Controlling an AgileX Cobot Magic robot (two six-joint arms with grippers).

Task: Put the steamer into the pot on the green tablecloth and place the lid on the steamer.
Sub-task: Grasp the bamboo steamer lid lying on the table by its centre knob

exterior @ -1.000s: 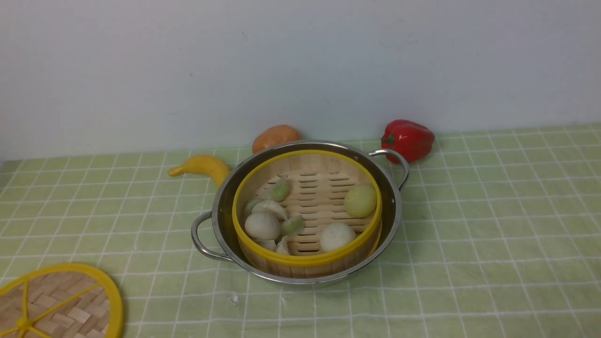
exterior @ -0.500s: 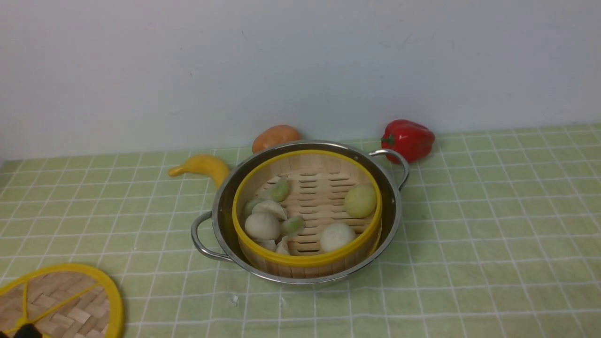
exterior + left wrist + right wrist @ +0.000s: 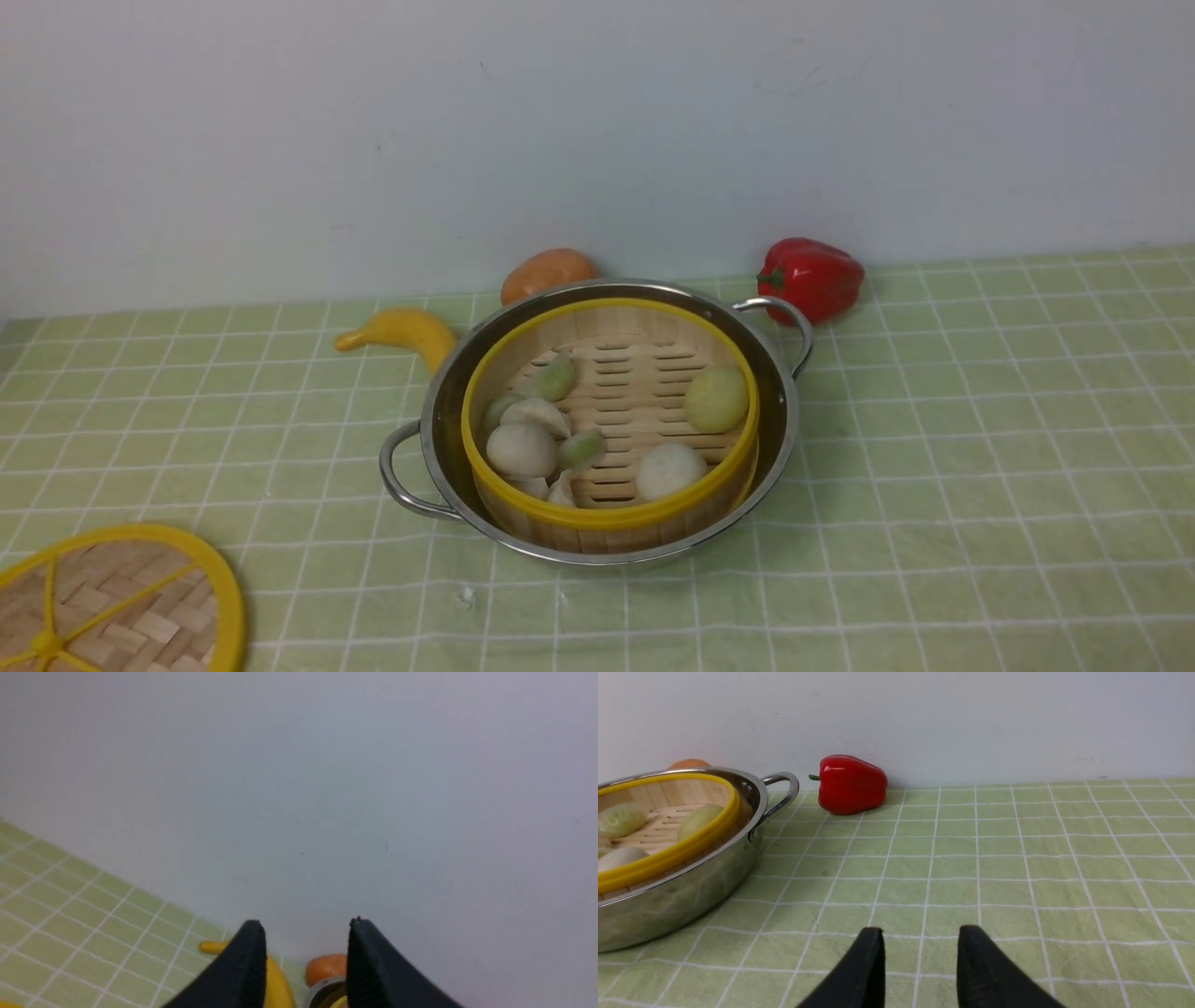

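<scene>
The bamboo steamer [image 3: 611, 513] sits inside the steel pot [image 3: 439, 411] on the green tablecloth [image 3: 980, 448], holding several buns and dumplings. The woven lid [image 3: 121, 607] lies flat on the cloth at the front left corner. Neither gripper shows in the front view. My left gripper [image 3: 306, 933] is open and empty, raised and facing the wall, with the pot's rim just visible between its fingers. My right gripper [image 3: 920, 940] is open and empty, well above the cloth to the right of the pot [image 3: 682, 891] and steamer [image 3: 668, 858].
A red pepper [image 3: 810, 277] stands behind the pot's right handle, also in the right wrist view [image 3: 850, 784]. A yellow banana [image 3: 401, 331] and an orange fruit [image 3: 546, 273] lie behind the pot at the left. A white wall bounds the far side.
A dark gripper tip showed over the lid at the bottom left edge half a second ago; it is out of the front view now. Pot, steamer and lid have not moved.
</scene>
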